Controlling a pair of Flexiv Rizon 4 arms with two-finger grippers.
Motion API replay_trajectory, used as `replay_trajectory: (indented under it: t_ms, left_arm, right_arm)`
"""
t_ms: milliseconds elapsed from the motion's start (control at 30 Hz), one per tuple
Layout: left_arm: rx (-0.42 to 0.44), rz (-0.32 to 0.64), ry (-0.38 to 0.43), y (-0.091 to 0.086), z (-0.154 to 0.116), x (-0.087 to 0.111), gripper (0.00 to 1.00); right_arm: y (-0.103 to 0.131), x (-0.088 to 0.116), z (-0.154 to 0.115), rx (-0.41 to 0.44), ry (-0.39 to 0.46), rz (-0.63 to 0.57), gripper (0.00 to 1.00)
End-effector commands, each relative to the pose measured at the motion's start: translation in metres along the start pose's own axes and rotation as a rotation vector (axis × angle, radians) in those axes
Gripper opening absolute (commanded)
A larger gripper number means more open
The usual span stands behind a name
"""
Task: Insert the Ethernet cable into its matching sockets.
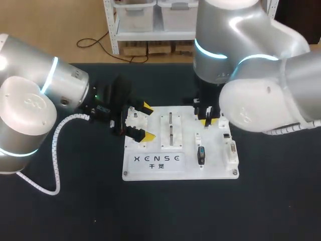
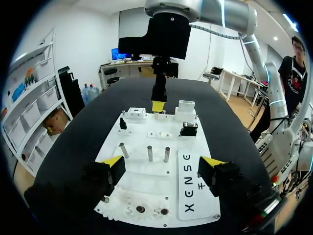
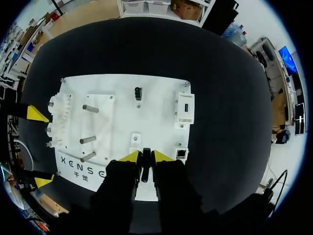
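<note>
White rectangular plastic board (image 1: 150, 171) with black lettering (image 1: 157, 158), mid-frame, on a plain black tabletop (image 1: 75, 216). Both silver-grey arms (image 1: 25, 110) carry pale blue rings (image 1: 210, 54). Fingertips (image 1: 147, 106) are bright yellow. The right gripper (image 3: 145, 155) pinches a black cable plug (image 3: 145, 171).

Head camera high behind, wrist cameras close, white board (image 1: 145, 172) common throughout.

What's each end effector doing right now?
Left end effector: open, holding nothing.
Right end effector: closed on the Ethernet plug.
</note>
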State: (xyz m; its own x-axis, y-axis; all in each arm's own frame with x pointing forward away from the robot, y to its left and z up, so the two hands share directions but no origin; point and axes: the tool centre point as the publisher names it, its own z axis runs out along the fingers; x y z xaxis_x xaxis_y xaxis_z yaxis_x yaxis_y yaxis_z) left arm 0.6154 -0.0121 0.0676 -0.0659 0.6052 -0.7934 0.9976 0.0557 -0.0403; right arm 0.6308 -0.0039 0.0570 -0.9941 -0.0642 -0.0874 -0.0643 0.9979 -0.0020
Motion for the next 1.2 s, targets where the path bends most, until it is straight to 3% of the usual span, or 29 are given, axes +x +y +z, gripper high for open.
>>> replay_trajectory:
  t_ms: [33,367,1200]
  left_arm:
    - [0.000,0.001,-0.001,0.001,0.001,0.001,1.00]
    - [0.000,0.001,-0.001,0.001,0.001,0.001,1.00]
    - [0.000,0.001,-0.001,0.001,0.001,0.001,1.00]
  right_arm:
    - [-0.015,0.006,-0.005,-0.002,-0.008,0.019,0.00]
    - [-0.039,0.012,0.000,0.007,-0.004,0.058,0.00]
    - [-0.051,0.016,0.020,0.008,0.031,0.070,0.00]
